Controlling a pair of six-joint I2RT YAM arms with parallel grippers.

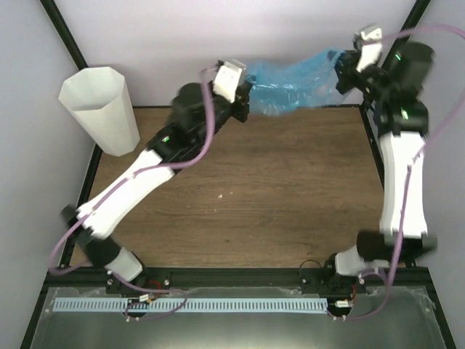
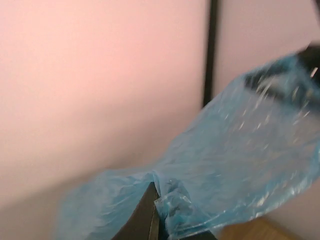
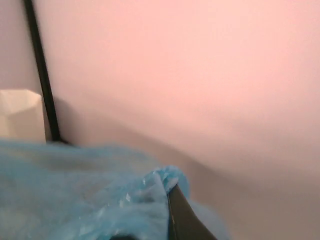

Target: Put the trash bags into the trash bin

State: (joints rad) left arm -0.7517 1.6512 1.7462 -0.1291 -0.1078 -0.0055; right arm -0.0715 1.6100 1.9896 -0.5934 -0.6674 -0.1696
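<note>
The light-blue trash bag hangs stretched in the air between both grippers, above the table's far edge. My left gripper is shut on its left end; the film wraps the dark finger in the left wrist view. My right gripper is shut on its right end, with film bunched at the fingertip in the right wrist view. The white faceted trash bin stands upright at the far left corner, well left of the left gripper. Its rim shows in the right wrist view.
The wooden table lies below the arms. Black frame posts rise at the back corners against the pale wall. A metal tray runs along the near edge behind the arm bases.
</note>
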